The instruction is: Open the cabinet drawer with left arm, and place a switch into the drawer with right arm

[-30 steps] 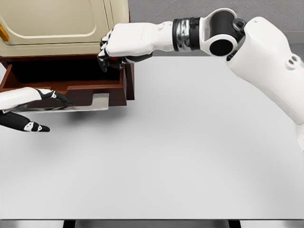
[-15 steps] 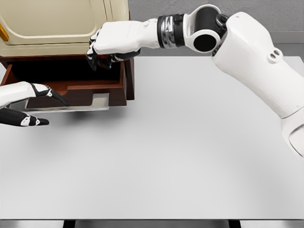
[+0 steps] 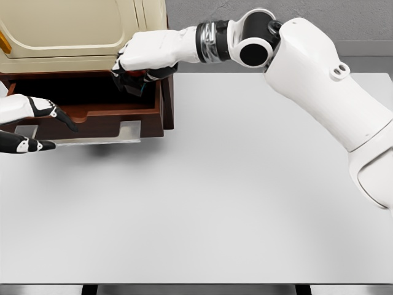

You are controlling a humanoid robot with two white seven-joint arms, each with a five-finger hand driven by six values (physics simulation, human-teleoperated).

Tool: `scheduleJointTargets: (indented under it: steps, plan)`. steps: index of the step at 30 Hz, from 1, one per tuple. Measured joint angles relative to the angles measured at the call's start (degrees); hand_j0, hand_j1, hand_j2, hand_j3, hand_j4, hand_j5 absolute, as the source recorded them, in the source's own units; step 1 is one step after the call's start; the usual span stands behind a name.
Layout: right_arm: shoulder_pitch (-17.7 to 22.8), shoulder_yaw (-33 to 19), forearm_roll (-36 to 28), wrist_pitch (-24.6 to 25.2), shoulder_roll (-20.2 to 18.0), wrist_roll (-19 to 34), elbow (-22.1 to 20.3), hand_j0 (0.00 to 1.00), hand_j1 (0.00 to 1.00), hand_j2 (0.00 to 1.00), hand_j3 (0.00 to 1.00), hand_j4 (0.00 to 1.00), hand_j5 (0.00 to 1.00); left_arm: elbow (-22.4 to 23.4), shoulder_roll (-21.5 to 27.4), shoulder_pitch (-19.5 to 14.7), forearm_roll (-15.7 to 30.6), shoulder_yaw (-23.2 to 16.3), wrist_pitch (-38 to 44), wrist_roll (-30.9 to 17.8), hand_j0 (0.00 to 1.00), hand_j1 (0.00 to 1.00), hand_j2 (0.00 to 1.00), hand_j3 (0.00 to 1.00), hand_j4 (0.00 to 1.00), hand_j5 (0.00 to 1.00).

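At the table's (image 3: 245, 203) far-left corner, the right hand (image 3: 144, 56) clutches a dark switch (image 3: 132, 81) over the open drawer (image 3: 92, 114) for dropping, left hand (image 3: 27, 123) spread empty alongside.

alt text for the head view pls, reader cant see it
The robot's right hand reaches over the open brown drawer of a cream cabinet, fingers curled around a small dark object. The left hand sits at the drawer's front left with fingers spread, above a white table.
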Motion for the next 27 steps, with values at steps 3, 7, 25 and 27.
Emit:
scheduleJointTargets:
  steps: [3, 7, 25, 27]
  plan:
    - [0.0, -0.3, 0.7, 0.0, 0.9, 0.3, 0.4, 0.6, 0.6, 0.6, 0.6, 0.6, 0.6, 0.0, -0.4, -0.1, -0.1, 0.1, 0.0, -0.3, 0.64, 0.64, 0.64, 0.64, 0.64, 0.64]
    - [-0.1, -0.4, 1.0, 0.0, 1.9, 0.5, 1.1, 0.63, 0.63, 0.63, 0.63, 0.63, 0.63, -0.1, -0.6, -0.1, -0.2, 0.2, 0.0, -0.4, 0.64, 0.64, 0.64, 0.64, 0.64, 0.64]
    - [4.4, -10.4, 9.0, -0.1, 5.9, 0.9, 0.9, 0.96, 0.96, 0.96, 0.96, 0.96, 0.96, -0.1, -0.6, 0.1, -0.2, 0.2, 0.0, -0.6, 0.64, 0.64, 0.64, 0.64, 0.64, 0.64]
    - [4.4, -10.6, 9.3, -0.1, 6.1, 0.7, 0.8, 0.98, 0.98, 0.98, 0.98, 0.98, 0.98, -0.1, -0.5, 0.2, -0.2, 0.2, 0.0, -0.6, 0.64, 0.64, 0.64, 0.64, 0.64, 0.64]
